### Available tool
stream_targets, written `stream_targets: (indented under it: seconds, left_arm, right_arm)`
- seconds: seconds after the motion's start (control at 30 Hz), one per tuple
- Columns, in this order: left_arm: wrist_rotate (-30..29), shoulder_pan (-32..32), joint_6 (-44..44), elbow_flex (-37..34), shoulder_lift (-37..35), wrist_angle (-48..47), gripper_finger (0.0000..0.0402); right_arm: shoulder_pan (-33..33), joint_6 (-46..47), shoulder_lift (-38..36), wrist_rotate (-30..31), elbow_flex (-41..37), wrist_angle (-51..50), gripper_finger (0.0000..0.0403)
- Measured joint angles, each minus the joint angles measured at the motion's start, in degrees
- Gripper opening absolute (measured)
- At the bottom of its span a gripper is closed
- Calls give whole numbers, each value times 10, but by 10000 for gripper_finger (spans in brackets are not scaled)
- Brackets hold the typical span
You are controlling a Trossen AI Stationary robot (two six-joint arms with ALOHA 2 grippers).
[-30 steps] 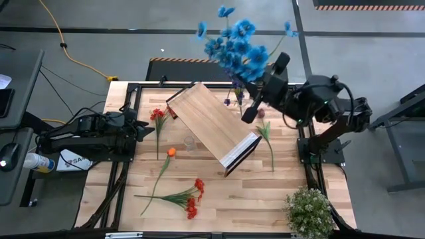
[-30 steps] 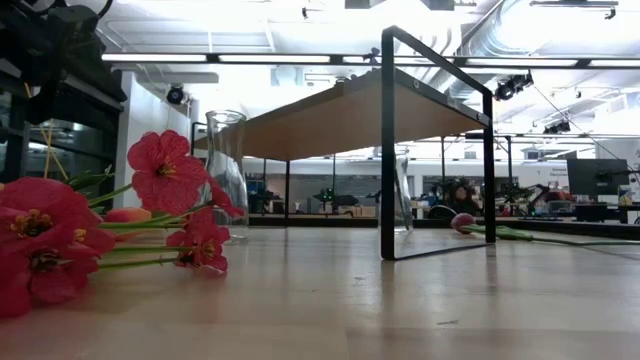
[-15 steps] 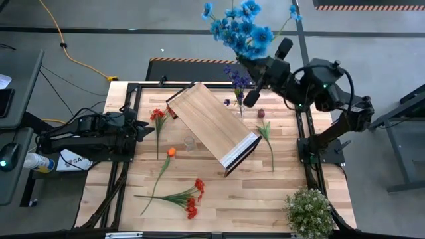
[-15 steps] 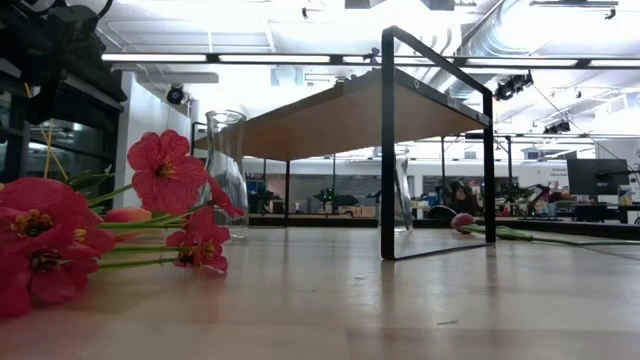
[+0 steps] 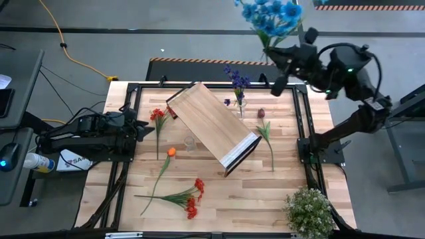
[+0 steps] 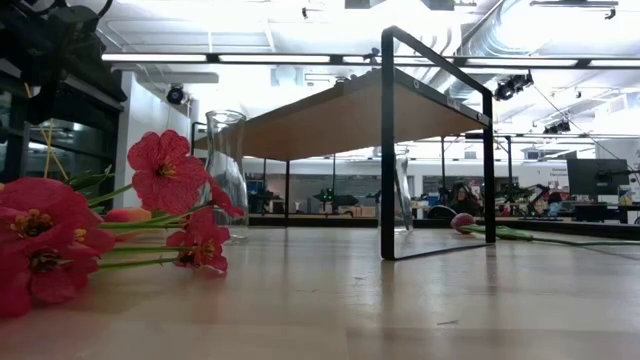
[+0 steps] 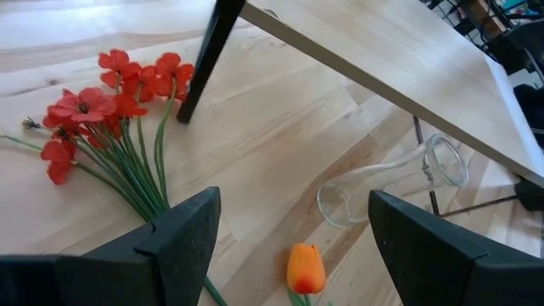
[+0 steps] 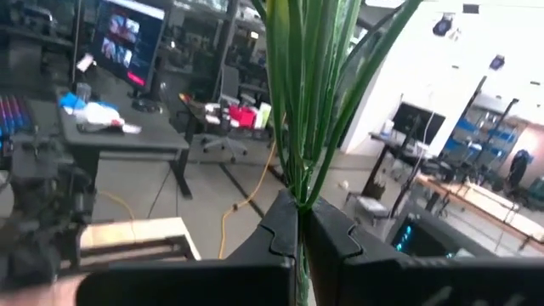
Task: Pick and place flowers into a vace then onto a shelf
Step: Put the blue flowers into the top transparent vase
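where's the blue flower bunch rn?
High view: the blue flowers are held up in the right gripper, above the table's far right edge, beyond the purple flowers standing in a vase.

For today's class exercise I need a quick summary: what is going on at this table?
The right gripper is shut on a bunch of blue artificial flowers, held high beyond the table's far edge. The left gripper waits open at the left side. Purple flowers stand in a small glass vase beside the light-wood shelf; red flowers lie on the tabletop.
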Motion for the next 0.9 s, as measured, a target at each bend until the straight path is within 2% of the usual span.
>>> stream_targets:
  seconds: [0.43,0.9]
  left_arm:
    - [-6,0,0,0,0,0,333]
    - [-6,0,0,0,0,0,333]
  right_arm:
    - [0,69,-67,22,0,-163,0]
    - [0,121,-115,25,0,-253,0]
